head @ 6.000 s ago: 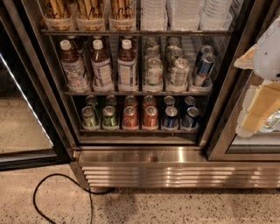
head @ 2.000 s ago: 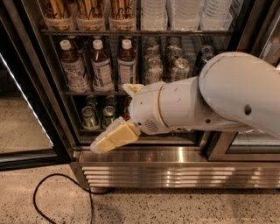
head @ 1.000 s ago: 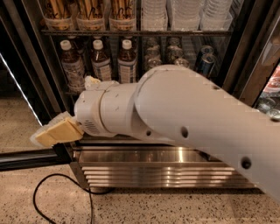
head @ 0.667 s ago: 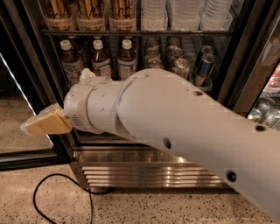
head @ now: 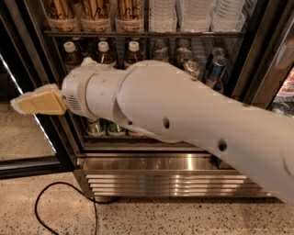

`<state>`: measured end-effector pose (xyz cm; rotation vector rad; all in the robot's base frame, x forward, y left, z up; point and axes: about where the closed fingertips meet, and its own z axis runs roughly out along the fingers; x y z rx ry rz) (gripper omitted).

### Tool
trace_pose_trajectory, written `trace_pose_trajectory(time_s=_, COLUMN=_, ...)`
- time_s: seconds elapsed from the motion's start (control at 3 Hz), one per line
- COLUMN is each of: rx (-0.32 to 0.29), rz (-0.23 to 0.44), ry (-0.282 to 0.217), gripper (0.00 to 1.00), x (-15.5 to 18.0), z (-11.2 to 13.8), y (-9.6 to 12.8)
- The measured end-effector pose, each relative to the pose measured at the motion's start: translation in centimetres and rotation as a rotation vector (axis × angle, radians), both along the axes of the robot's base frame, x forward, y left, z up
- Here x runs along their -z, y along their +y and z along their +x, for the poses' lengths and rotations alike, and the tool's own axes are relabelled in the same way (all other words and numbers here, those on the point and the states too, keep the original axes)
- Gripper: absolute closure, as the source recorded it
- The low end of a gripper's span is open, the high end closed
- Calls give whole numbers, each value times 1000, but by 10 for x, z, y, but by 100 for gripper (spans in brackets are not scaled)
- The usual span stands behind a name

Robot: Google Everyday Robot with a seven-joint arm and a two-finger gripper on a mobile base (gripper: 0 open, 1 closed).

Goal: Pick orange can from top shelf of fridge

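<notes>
My gripper (head: 39, 102) shows as a tan wedge at the far left, level with the middle rack, in front of the fridge's left door post. My thick white arm (head: 183, 114) crosses the view from lower right and hides most of the middle and bottom racks. The fridge (head: 259, 64) has a black frame and a stainless louvred base (head: 170, 176). The top shelf (head: 193, 34) is a dark wire rack carrying tubs of tan sticks (head: 94, 13) and clear plastic cups (head: 195, 13). Only a sliver of an orange-red can is in view.
Brown-liquid bottles with white caps (head: 104, 53) and a blue can (head: 216, 71) stand on the middle rack. Green cans (head: 95, 127) peek out below the arm. The open glass door (head: 27, 151) is at left. A black cable (head: 55, 202) loops on the speckled floor.
My arm has swung in from the right and across the fridge front. The gripper has moved left, from in front of the bottom rack to beside the left door post.
</notes>
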<state>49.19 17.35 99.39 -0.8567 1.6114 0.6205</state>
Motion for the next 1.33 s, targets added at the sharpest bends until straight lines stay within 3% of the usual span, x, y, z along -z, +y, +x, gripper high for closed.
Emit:
trace_pose_trajectory(time_s=0.33, rx=-13, rz=29, ry=-9, gripper=0, x=-6, z=11, y=1)
trace_pose_trajectory(time_s=0.67, rx=43, rz=-3, ry=-18, gripper=0, x=3, z=7, y=-1)
trace_pose_trajectory(time_s=1.0, rx=167, rz=-49, ry=-76, gripper=0, x=18, z=9, y=-25)
trace_pose_trajectory(time_s=1.33, rx=300, rz=-68, ry=-164, gripper=0, x=18, z=25, y=-52)
